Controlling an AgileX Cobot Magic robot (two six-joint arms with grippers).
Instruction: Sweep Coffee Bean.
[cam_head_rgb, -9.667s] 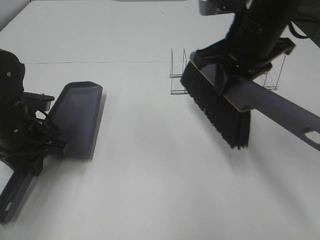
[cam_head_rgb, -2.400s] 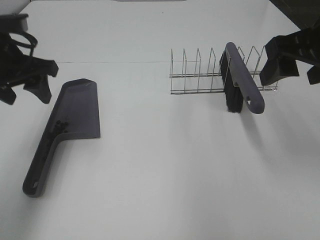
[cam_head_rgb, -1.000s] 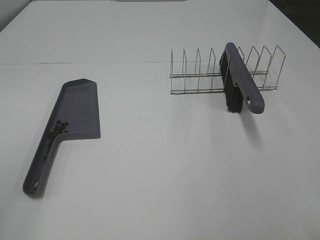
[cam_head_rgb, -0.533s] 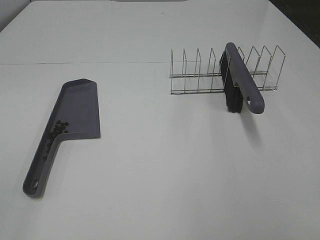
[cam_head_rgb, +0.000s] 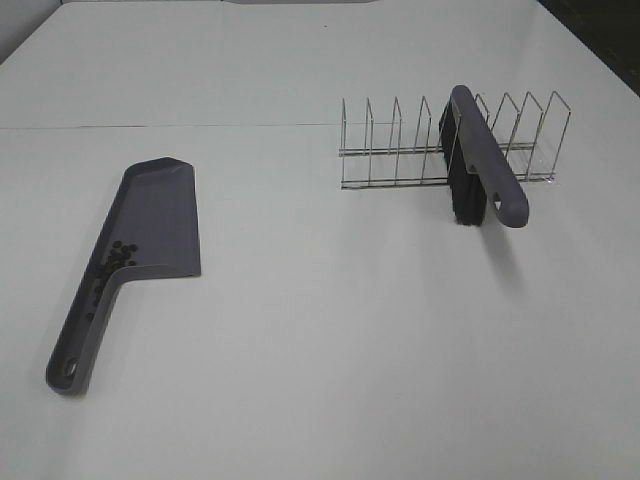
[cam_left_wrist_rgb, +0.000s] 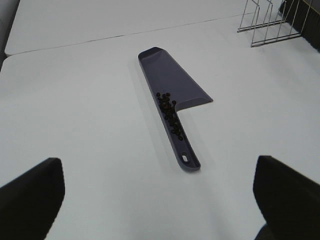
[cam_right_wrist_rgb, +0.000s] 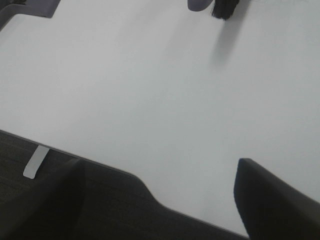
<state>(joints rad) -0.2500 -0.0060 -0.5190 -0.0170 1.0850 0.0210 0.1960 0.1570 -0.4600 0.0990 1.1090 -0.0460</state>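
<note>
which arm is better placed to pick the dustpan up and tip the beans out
Left. The dustpan with the beans lies on the table's left side, centred in the left wrist view; the right wrist view shows only its corner.

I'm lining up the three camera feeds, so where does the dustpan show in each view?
Exterior high: the dustpan lies on the left of the table, handle toward the near edge, coffee beans at the handle's root.
Left wrist: centre of the picture, whole, beans along the handle.
Right wrist: only a corner at the picture's edge.
Shared landmark: the brush in the wire rack; its bristles show in the right wrist view, the rack in the left.
</note>
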